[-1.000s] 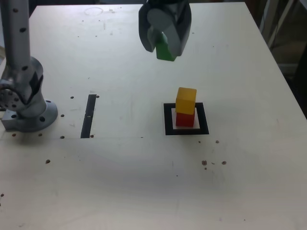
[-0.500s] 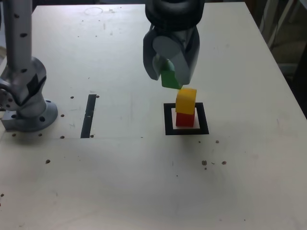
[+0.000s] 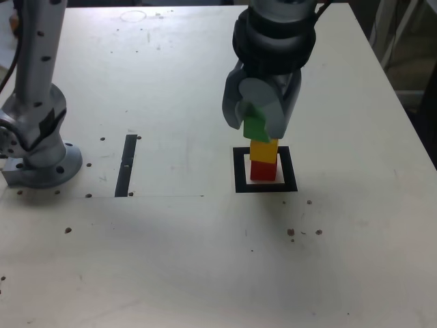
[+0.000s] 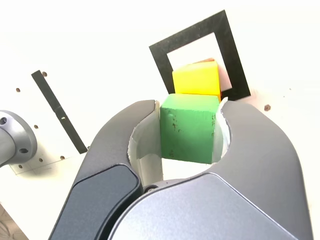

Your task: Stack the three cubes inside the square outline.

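Exterior view, left to right. The arm's grey base (image 3: 37, 160) stands at the left edge of the pale desk (image 3: 171, 260). To its right lies a thin black strip (image 3: 126, 165), flat on the surface and well apart from the other items. Further right is the square outline (image 3: 239, 171), a black tape frame with a pale centre. Inside it the red cube (image 3: 263, 170) rests on the pale centre, and the yellow cube (image 3: 264, 149) sits squarely on top of the red one. Directly above this pair hangs the end effector (image 3: 258, 123), clamped on the green cube (image 3: 255, 126), which shows between the two grey jaws. The green cube's lower edge lies at the top of the yellow cube; whether the two faces touch cannot be settled from this angle. Small dark specks dot the desk in front of the outline.

Wrist view. The two curved jaws press against opposite sides of the green cube (image 4: 189, 127). Just beyond it appear the yellow cube (image 4: 197, 79) and the black frame of the square outline (image 4: 232, 55), with the thin strip (image 4: 57, 110) and arm base (image 4: 15, 137) off to the side.
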`<state>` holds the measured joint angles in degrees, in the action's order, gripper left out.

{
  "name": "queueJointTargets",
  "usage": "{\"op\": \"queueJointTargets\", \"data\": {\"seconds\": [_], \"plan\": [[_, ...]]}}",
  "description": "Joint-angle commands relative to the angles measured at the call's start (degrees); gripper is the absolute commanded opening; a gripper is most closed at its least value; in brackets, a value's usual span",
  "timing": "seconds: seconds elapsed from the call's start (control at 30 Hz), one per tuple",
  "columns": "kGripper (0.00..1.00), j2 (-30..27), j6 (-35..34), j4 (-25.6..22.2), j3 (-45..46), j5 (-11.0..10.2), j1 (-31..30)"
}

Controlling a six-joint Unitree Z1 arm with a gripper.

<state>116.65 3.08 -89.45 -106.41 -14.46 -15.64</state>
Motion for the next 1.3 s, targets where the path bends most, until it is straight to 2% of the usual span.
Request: {"op": "queueJointTargets", "data": {"seconds": [0.0,0.2,0.77,0.9,1.1,1.27], "plan": [[0.24,0.1,0.2,-0.5,-0.3,-0.2,0.3],[0.26,0.2,0.5,-0.4,-0.1,-0.5,0.8],[0.42,2.1,2.2,0.4,-0.4,-0.6,2.9],[0.54,2.0,2.2,0.3,-0.3,-0.5,2.9],[0.81,1.6,2.0,0.4,0.4,0.1,3.0],[0.95,0.8,1.7,0.3,0.8,-0.2,3.0]]}}
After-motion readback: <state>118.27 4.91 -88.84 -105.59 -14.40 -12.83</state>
